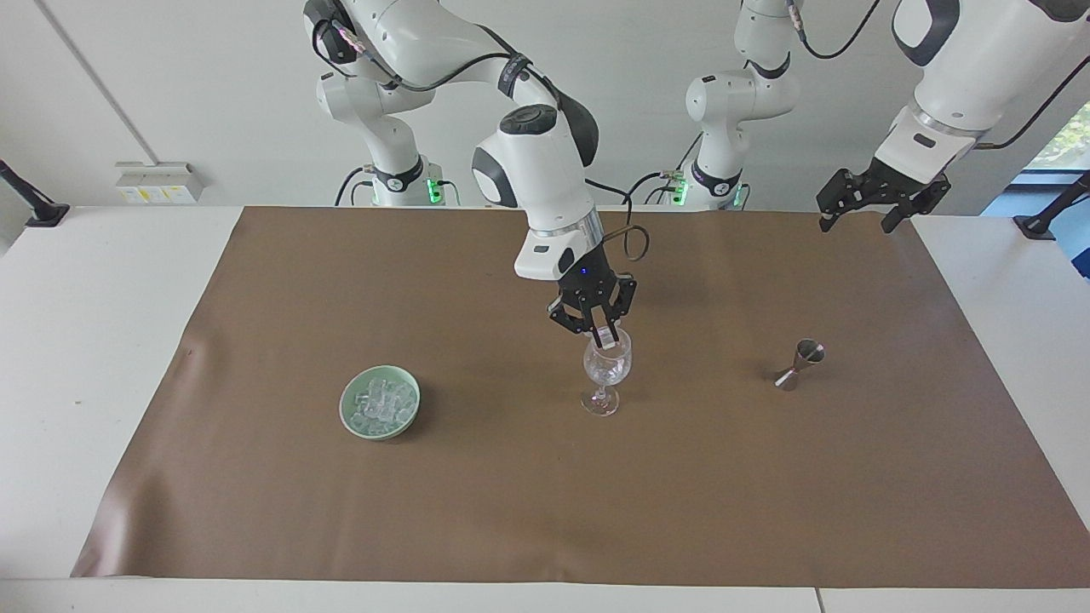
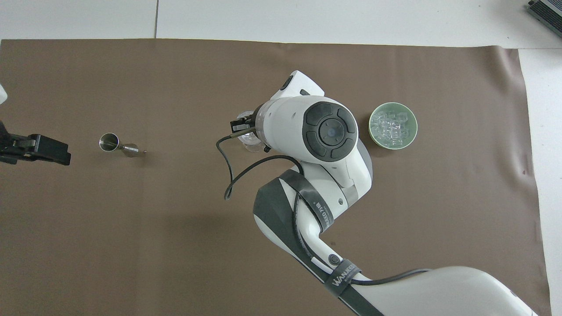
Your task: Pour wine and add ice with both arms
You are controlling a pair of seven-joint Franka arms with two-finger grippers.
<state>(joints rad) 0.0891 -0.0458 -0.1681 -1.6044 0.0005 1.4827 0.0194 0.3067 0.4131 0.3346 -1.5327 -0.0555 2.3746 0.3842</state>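
Centre frame in the facing view, the right gripper (image 1: 606, 338) hangs right over the mouth of the wine glass (image 1: 606, 368), fingertips pinched on an ice cube (image 1: 607, 339). More ice (image 1: 380, 403) sits in the green bowl (image 1: 347, 415), lower left (heaped, glassy). Upper right, the left gripper (image 1: 858, 219) waits with jaws spread and empty; below it, a steel jigger (image 1: 797, 364) on the brown mat (image 1: 545, 511).

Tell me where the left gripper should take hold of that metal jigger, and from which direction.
Grip the jigger at its narrow waist, where the two cones meet. It stands upright on the brown mat, its open mouth facing up, so coming straight down from above, fingers either side of the waist, seems best. The left gripper hangs open above the mat's edge.
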